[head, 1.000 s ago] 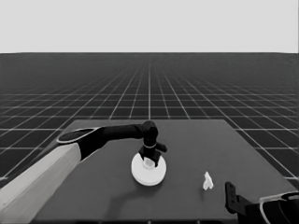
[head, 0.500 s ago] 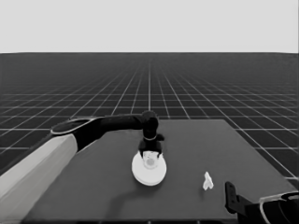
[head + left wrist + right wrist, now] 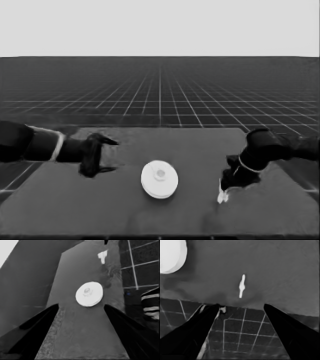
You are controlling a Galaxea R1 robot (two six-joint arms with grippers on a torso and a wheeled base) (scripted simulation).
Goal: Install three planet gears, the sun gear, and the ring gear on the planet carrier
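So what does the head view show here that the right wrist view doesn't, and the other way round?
Only the head view shows both arms: the left gripper over the table's left end, the right gripper reaching down toward the thin white piece, plus the whole of the larger round part at mid-table with its central hole. Only the right wrist view shows that gripper's fingers spread open with nothing between them, and the floor grid past the table edge. Both show the thin white piece and at least part of the larger round part.
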